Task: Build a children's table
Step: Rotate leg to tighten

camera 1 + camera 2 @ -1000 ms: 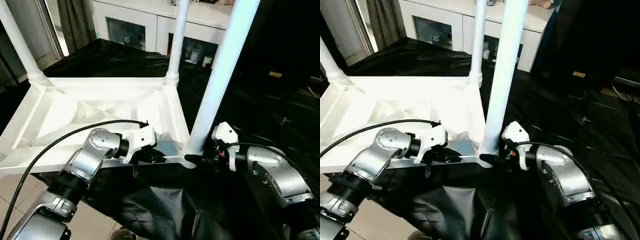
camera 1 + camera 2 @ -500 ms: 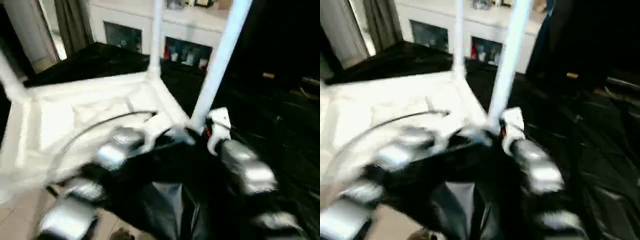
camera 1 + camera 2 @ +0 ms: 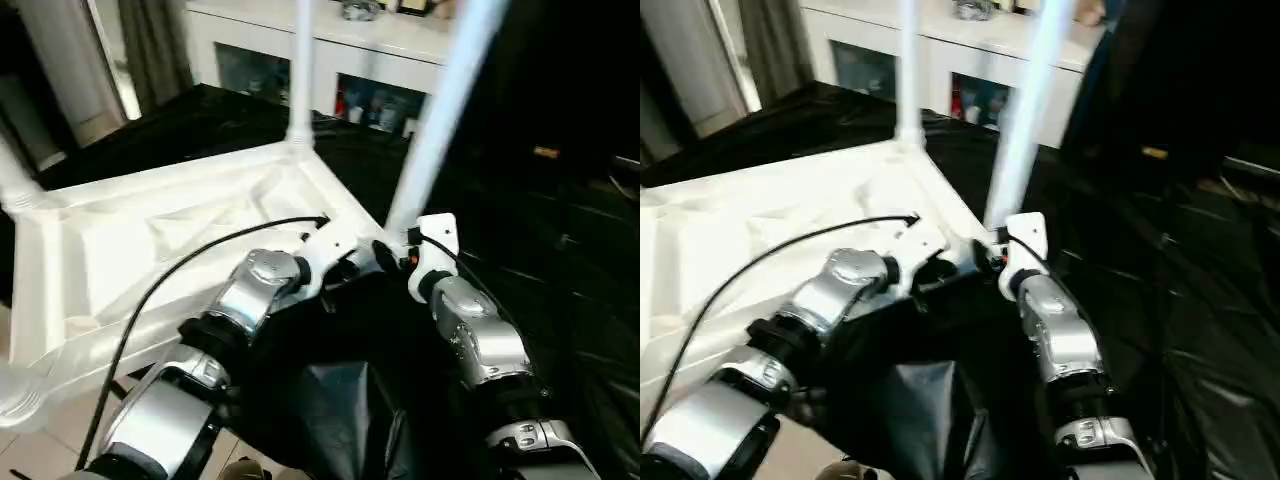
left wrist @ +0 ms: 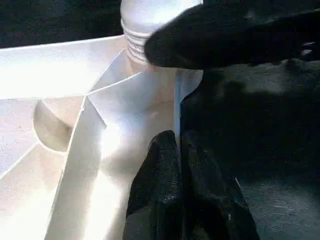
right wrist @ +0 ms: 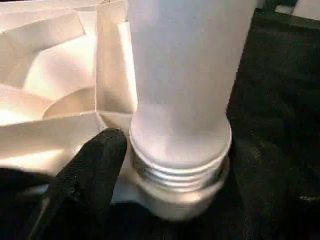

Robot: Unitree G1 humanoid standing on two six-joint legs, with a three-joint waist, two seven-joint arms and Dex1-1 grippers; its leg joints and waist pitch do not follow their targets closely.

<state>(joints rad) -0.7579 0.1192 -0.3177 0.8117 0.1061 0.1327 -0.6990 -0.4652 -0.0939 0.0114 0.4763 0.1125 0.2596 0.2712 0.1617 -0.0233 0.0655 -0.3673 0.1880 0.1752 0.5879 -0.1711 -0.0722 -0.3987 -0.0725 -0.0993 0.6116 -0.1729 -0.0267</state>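
Lying where: the white tabletop point(image 3: 150, 230) is upside down on a black sheet point(image 3: 560, 270), ribbed underside up, with one corner pointing towards the robot's two grippers.
Legs standing: four white tubular legs rise from its corner sockets. The near leg point(image 3: 440, 110) stands at the corner by the grippers, the far leg point(image 3: 300, 70) at the corner towards the cabinet, and the other two point(image 3: 15, 185) at the corners on the robot's left.
Near leg's foot: a ribbed collar point(image 5: 180, 165) sits in the round socket, and the tube stands close to upright, leaning a little.
Left gripper: the left gripper point(image 4: 180, 137) is at the tabletop's rim, just beside the near leg's socket. Its two black fingers are pressed together right where the thin rim wall runs down to them. Whether the rim is caught between them cannot be told.
Right gripper: the right gripper point(image 3: 385, 252) is at the foot of the near leg with its jaws partly open. One black finger point(image 5: 95, 165) lies just beside the collar. Whether it presses on the leg cannot be told.
Grippers together: they face each other across the same corner, close but apart.
Arms: both silver forearms reach forward over the black sheet, and a black cable point(image 3: 180, 265) arcs over the left one.
Background: a white glass-door cabinet point(image 3: 260, 60) stands behind the table.
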